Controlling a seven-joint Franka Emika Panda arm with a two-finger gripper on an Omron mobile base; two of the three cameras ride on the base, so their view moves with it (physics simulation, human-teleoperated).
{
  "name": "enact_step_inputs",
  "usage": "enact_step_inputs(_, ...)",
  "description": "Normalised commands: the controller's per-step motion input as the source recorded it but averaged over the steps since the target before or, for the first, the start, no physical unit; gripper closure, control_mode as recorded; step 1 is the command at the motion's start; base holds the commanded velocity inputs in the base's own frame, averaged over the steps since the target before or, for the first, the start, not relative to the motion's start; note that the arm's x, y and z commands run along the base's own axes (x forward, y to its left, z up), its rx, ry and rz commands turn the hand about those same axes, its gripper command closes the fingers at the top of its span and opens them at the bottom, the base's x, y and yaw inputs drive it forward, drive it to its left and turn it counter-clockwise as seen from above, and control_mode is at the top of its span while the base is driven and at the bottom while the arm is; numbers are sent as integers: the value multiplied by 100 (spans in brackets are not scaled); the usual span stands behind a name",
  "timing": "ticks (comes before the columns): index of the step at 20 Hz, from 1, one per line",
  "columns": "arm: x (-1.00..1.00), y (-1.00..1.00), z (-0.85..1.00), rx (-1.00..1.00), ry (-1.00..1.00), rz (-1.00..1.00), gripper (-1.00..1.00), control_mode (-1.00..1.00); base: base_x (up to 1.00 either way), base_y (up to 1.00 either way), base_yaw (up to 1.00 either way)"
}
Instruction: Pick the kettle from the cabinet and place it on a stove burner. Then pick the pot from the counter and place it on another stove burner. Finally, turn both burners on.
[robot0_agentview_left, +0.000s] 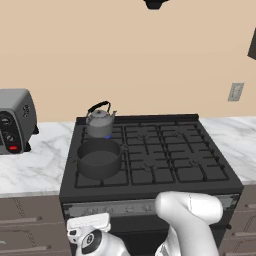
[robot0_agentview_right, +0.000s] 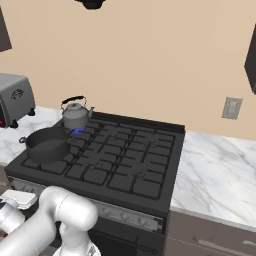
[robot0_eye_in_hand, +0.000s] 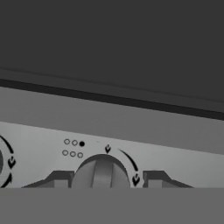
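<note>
On the stove's back-left burner, at about 10 o'clock of the cooktop, kettle (robot0_agentview_left: 100, 121) standing upright with a small blue flame (robot0_agentview_left: 107, 136) at its base, so that burner judged already lit. Just in front, at about 8 o'clock, pot (robot0_agentview_left: 99, 158) sitting on the front-left burner grate (robot0_agentview_left: 105, 179), near the kettle, contact not clear; no flame visible under it. Both placements judged done; left: lighting the pot's burner. Down at the front control panel (robot0_eye_in_hand: 131, 140), gripper (robot0_eye_in_hand: 101, 180) straddling a round knob (robot0_eye_in_hand: 101, 171), fingertips (robot0_eye_in_hand: 59, 179) at 9 and 3 o'clock of it, apart with slim gaps, not yet clamped. Which burner this knob feeds: cannot tell for sure. Toaster oven (robot0_agentview_left: 16, 120) on the counter (robot0_agentview_left: 35, 165) at far left, untouched.
</note>
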Motion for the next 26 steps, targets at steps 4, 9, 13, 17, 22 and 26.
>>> enact_step_inputs(4,0,-6,0,0,0,0,100,-100,0,0,0)
enact_step_inputs(9,0,0,0,0,0,0,100,-100,0,0,0)
enact_step_inputs(13,0,0,0,-2,0,0,100,-100,0,0,0)
enact_step_inputs(17,0,0,0,-13,0,0,100,-100,0,0,0)
enact_step_inputs(22,0,0,0,-19,1,0,100,-100,0,0,0)
enact_step_inputs(26,0,0,0,-21,3,0,100,-100,0,0,0)
